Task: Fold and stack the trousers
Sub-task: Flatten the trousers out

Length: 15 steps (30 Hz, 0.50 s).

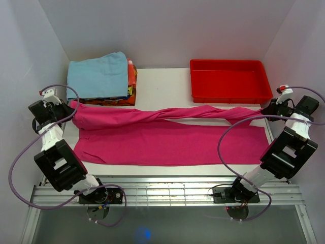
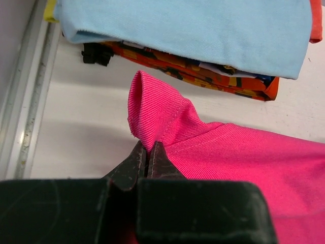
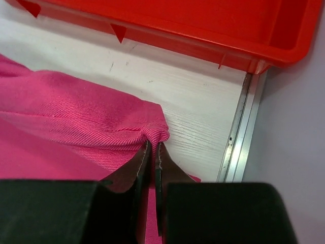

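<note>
Currently, we find the trousers (image 1: 167,145) spread across the white table (image 1: 162,84), running from left to right between the two arms. The near leg lies flat and broad. The far leg is twisted into a narrow band along most of its length and passes just in front of the red tray (image 1: 228,79) at the far right of the table. The wider end of the garment lies to the left and the leg ends lie to the right.

We see the left gripper (image 2: 147,152) clenched on the cloth at the left end. In the left wrist view its jaws are pressed together on a fold of pink fabric, and a stitched edge of that fabric stands up in a small peak above the fingertips. Beyond the peak sits a stack of folded garments, with a light blue cloth (image 2: 193,25) on top and orange patterned pieces (image 2: 203,71) beneath. Bare table shows between the peak and the stack.

We see the right gripper (image 3: 153,150) likewise clamped, on the end of the far leg near the right edge of the table. The fabric gathers into tight creases where the jaws pinch it. The tray's near wall stands apart from the pinch point, with bare table between them. A metal rail (image 3: 238,137) runs along the table edge just to the right of the gripper.
</note>
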Each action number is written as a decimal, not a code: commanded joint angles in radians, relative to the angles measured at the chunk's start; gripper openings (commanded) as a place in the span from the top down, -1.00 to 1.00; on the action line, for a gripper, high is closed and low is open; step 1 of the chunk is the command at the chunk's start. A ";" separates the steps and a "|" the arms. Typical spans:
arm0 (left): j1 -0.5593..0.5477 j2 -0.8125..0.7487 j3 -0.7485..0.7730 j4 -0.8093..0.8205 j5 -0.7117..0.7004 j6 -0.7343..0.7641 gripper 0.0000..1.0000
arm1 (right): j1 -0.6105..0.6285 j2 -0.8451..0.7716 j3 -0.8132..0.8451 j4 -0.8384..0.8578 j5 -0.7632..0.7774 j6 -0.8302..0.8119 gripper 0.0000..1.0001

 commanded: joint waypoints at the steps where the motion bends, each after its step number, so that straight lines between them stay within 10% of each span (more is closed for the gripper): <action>1: 0.035 0.066 0.065 0.040 -0.012 -0.018 1.00 | -0.023 -0.057 -0.064 0.133 0.013 -0.210 0.84; 4: 0.035 0.105 0.102 -0.017 0.001 -0.007 1.00 | -0.006 -0.040 -0.040 -0.037 0.039 -0.426 0.42; 10: 0.042 0.131 0.088 -0.045 -0.052 0.112 1.00 | -0.127 -0.120 -0.148 -0.451 0.105 -1.095 0.42; 15: 0.051 0.126 0.062 -0.043 -0.009 0.172 1.00 | -0.197 -0.175 -0.148 -0.459 0.136 -1.153 -0.32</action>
